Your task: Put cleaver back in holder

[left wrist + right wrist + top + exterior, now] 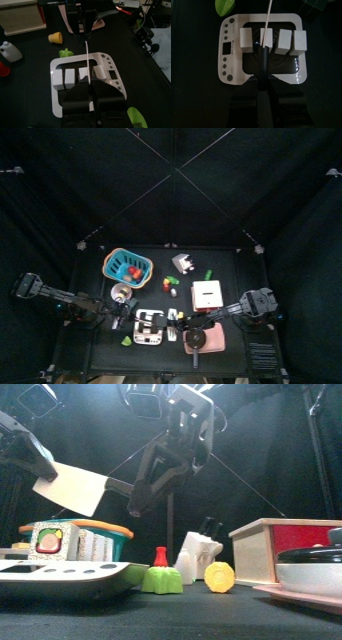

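L hand (pixel 92 87) clenched on the cleaver (pixel 74 489) blade. R hand (pixel 264 75) looks clamped on its dark handle. Cleaver hangs in the air well apart from the holder (pixel 201 554), on the holder's table-front side, above a white toy cooktop.

Risk: both hands grip at once. If one pulls before the other lets go, the blade may twist, slip and drop. A skewed entry could tip the holder.

Count: 1 cleaver, 1 holder, 2 hands, 4 white blocks (pixel 249 39).

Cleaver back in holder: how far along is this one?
Done: the cleaver is lifted off the table. In hand: the right gripper holds its handle and the left gripper pinches the blade, over the white toy cooktop. Left: carry it to the holder and slot it in.
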